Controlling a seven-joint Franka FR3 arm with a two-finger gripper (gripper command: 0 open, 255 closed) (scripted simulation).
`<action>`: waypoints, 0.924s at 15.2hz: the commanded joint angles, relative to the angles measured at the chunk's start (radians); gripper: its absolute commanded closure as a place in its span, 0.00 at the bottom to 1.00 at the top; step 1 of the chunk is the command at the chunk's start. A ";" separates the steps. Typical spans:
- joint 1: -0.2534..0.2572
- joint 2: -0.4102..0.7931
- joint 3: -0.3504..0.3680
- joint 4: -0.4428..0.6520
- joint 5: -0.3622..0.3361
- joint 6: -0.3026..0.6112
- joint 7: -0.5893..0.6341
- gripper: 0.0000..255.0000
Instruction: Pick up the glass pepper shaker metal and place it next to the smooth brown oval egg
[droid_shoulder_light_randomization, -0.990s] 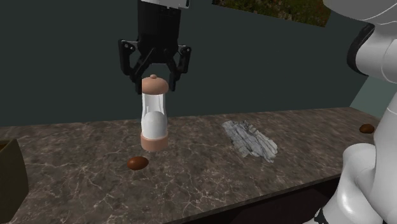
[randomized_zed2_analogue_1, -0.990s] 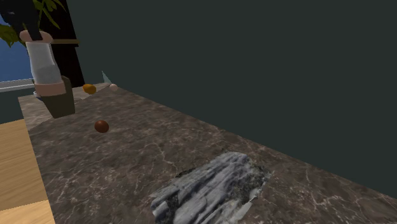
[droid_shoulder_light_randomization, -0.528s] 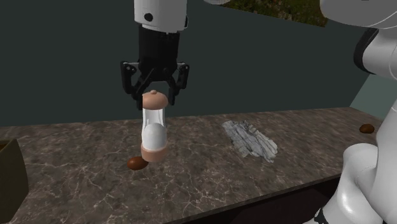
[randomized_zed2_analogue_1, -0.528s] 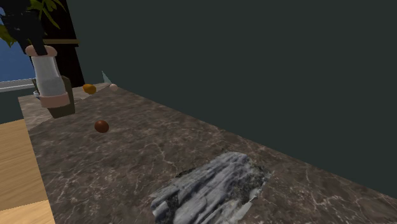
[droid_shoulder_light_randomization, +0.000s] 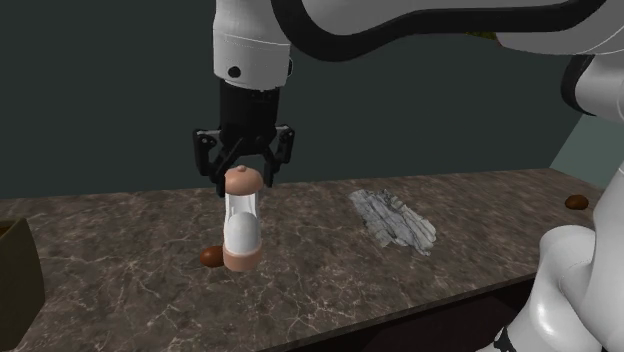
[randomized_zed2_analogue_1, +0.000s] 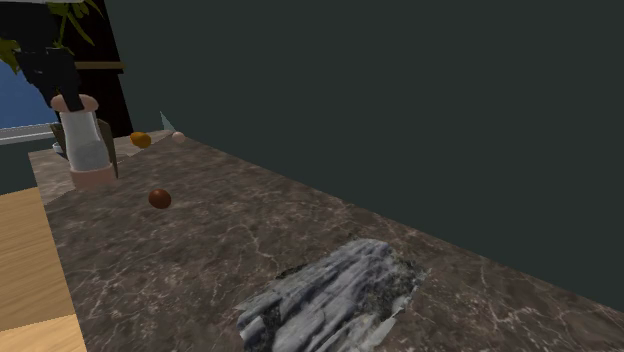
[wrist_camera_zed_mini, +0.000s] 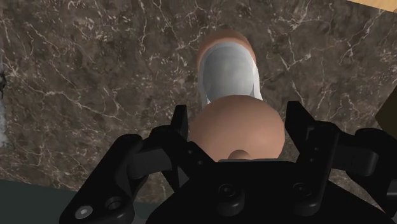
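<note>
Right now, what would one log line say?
claw: shut on pepper shaker | shaker: upright, base near counter | egg: brown, on counter by shaker

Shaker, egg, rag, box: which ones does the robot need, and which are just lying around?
For the job:
shaker, clasped by the gripper
egg

Just lying about:
grey rag
box
orange thing
brown lump

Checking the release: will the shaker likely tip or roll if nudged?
Probably tippy: the shaker is tall and narrow. Its round body would likely roll once toppled. The gripper holds only its cap, so it may swing.
</note>
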 joint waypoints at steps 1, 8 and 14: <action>-0.001 -0.005 -0.001 -0.036 0.001 0.032 0.001 1.00; -0.003 -0.005 -0.002 -0.130 -0.001 0.125 0.007 1.00; -0.004 0.004 -0.003 -0.199 -0.007 0.203 0.014 1.00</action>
